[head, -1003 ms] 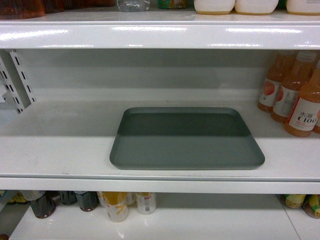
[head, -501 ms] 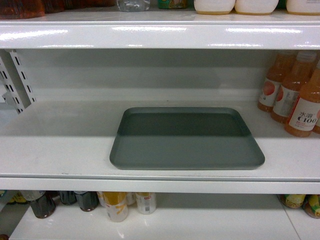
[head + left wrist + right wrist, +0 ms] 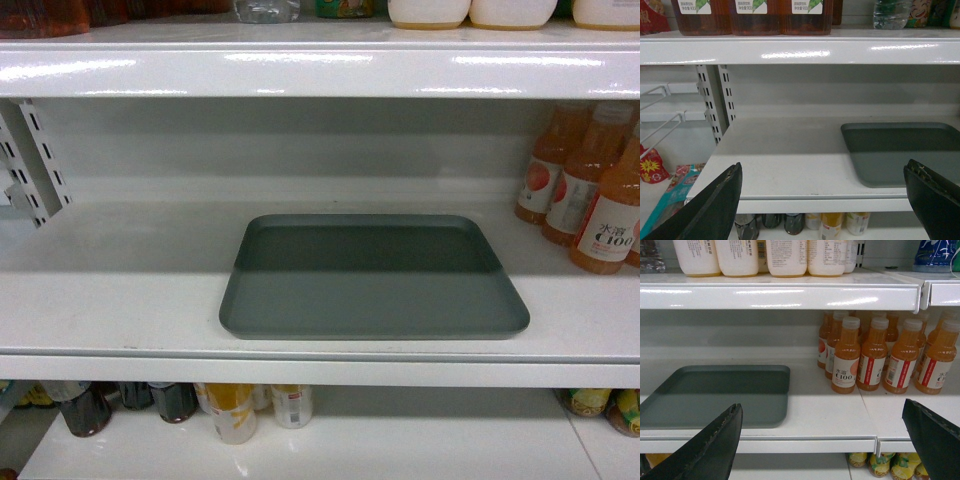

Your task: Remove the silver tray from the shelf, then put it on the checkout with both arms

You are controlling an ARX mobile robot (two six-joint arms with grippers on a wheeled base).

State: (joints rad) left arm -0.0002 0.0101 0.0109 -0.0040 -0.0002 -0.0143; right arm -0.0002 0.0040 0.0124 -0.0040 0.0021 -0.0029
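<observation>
Silver tray, flat, grey-green and rectangular with a low rim, lies on the glossy white metal shelf. From our left gripper we see both black fingers spread wide, in front of the shelf edge and apart from the tray. Our right gripper is spread wide too. Orange juice bottles stand right of the tray.

Left gripper fingers: black, tapered, wedge-shaped (inner edges finely ridged). Right gripper: same black tapered wedges.
</observation>
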